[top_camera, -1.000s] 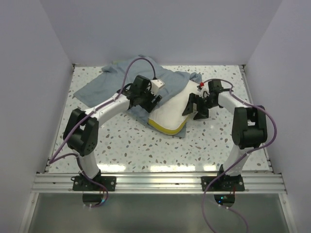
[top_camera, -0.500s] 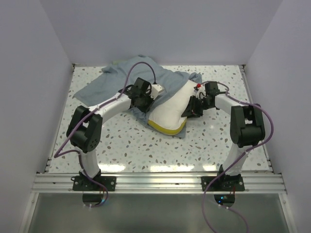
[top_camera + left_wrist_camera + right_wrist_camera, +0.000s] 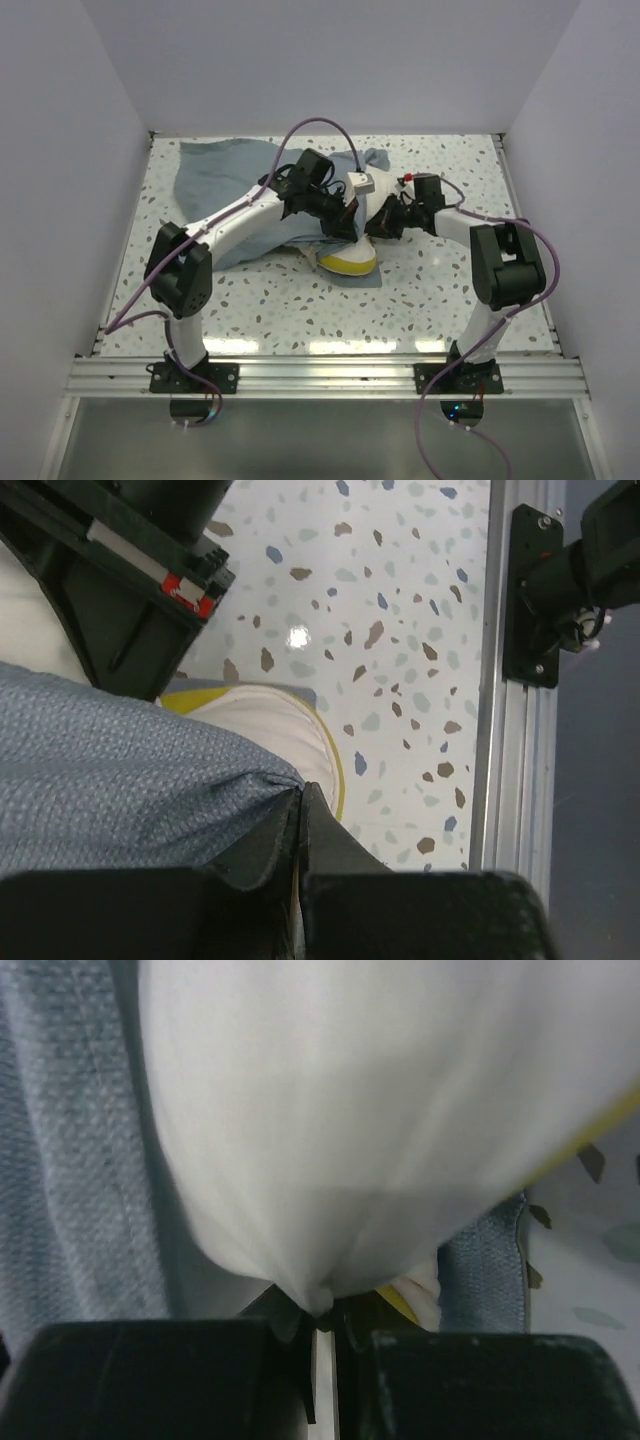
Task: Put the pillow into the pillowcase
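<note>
Two grips for you: left gripper (image 3: 300, 798) jaws pinch the pillowcase (image 3: 120, 770) edge; right gripper (image 3: 322, 1315) jaws clamp the pillow (image 3: 350, 1110). Mid-counter (image 3: 450, 290), cloth mostly covers the pillow. The red-white sticker (image 3: 185, 583) is unreadable.

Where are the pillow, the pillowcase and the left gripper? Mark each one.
pillow (image 3: 348, 264): top external view, its exposed yellow end.
pillowcase (image 3: 215, 185): top external view, grey-blue cloth's left part.
left gripper (image 3: 300, 798): left wrist view, between its shut fingers.
</note>
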Robot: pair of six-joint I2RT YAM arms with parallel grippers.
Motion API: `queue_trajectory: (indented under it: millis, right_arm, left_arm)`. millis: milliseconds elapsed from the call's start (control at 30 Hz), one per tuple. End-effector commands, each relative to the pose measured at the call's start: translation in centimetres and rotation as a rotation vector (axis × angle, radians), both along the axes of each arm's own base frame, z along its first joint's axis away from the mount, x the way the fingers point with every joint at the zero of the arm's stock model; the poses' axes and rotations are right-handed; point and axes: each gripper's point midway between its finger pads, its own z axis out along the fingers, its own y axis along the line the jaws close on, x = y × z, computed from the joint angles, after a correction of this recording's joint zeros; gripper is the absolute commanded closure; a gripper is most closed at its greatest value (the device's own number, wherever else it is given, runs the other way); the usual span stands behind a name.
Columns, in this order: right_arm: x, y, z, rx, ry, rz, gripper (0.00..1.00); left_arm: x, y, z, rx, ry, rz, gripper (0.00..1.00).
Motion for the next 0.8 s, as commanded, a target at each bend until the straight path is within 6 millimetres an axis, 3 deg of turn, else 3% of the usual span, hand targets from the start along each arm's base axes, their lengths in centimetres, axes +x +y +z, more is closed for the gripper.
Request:
queue_trajectory:
  millis: [0,167,200,267,333,400,433,467,533,633,667,733,767]
  right_arm:
    - [0.9,3.6,4.9,0.131,-0.151,0.028,1.0]
    - [-0.1,5.1,3.5,0.127,-0.13,0.07,1.0]
    - [-0.4,5.2,3.5,0.108,-0.11,0.086,1.0]
    - [-1.0,4.9,3.4,0.072,-0.134,0.14,0.89]
    - [-1.9,3.5,3.6,0.02,-0.142,0.191,0.7]
    - [-3.0,1.9,3.7,-0.012,-0.115,0.199,0.56]
    - [-2.6,0.1,4.7,-0.033,-0.17,0.191,0.5]
    - [-2.7,-0.7,5.0,-0.043,-0.175,0.185,0.42]
    - [-3.0,-3.3,5.0,-0.083,-0.153,0.153,0.41]
    - [-4.1,-5.6,4.1,-0.189,-0.169,0.185,0.41]
    - [-4.7,-6.1,3.4,-0.221,-0.152,0.187,0.41]
    - [-5.2,-6.5,2.8,-0.245,-0.158,0.197,0.41]
    - [-5.5,-6.6,2.6,-0.255,-0.154,0.198,0.41]
  left_arm:
    - [-3.2,1.1,-0.7,-0.105,0.167,-0.135,1.0]
    - [-4.1,4.0,-4.4,-0.002,0.154,-0.117,1.0]
    - [-4.2,5.2,-5.1,0.025,0.157,-0.104,0.84]
    - [-3.3,6.5,-5.2,0.061,0.12,-0.058,0.58]
    - [-1.5,8.0,-3.2,0.059,0.025,0.01,0.46]
    - [-0.2,8.3,-0.4,0.034,-0.113,0.044,0.29]
    - [0.7,8.5,0.4,0.043,-0.168,0.083,0.2]
    - [0.9,8.1,1.1,0.037,-0.204,0.095,0.14]
    - [1.7,7.0,2.5,0.039,-0.294,0.098,0.11]
    - [2.5,5.1,1.5,0.154,-0.443,0.083,0.09]
    - [2.1,3.4,0.4,0.189,-0.485,0.027,0.07]
    - [2.6,2.2,-0.7,0.248,-0.523,-0.004,0.06]
    - [3.1,1.6,-1.2,0.279,-0.548,-0.006,0.0]
